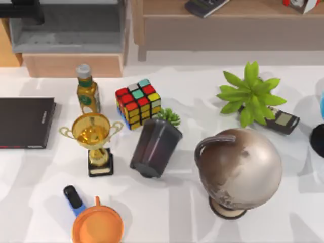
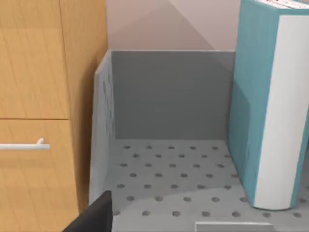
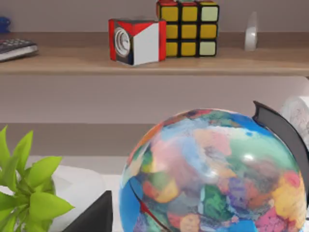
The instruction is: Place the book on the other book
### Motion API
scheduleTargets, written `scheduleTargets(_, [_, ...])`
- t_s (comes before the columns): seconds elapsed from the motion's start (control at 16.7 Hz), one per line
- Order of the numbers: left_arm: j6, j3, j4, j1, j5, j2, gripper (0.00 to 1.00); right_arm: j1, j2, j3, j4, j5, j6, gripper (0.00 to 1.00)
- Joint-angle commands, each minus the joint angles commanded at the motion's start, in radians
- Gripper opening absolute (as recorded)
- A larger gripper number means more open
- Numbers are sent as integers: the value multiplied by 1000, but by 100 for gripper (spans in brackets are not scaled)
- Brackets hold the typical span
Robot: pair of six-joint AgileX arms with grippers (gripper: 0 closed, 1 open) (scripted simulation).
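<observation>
The book [image 2: 263, 104] stands upright with its teal cover and white page edges inside a grey perforated compartment [image 2: 169, 92]. A dark part of my left gripper [image 2: 94, 217] shows a short way in front of the book and off to one side, not touching it. In the top view my left arm [image 1: 23, 14] reaches over the grey compartment [image 1: 66, 30] at the back left. The other book [image 1: 25, 121], flat and black, lies at the table's left edge. A dark part of my right gripper [image 3: 91, 217] shows close to a colourful globe [image 3: 217, 174].
Between the black book and the right side stand a gold trophy [image 1: 93, 139], an oil bottle [image 1: 87, 91], a Rubik's cube [image 1: 137, 103], a tipped dark bin [image 1: 156, 147], a brown globe [image 1: 238, 169] and a green plant [image 1: 250, 93]. An orange cup [image 1: 97, 228] sits at the front.
</observation>
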State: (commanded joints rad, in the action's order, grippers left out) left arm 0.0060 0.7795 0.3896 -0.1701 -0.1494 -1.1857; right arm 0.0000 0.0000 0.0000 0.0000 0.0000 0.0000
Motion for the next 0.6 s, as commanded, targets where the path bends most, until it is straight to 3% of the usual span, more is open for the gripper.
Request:
scheduleTargets(0.36, [-5,328,167,-72,-60,-496,100,0,0,0,0,0,0,100])
scheduleTargets(0.6, [-7,462,235,-102,-85,-689,100,0,0,0,0,0,0,100])
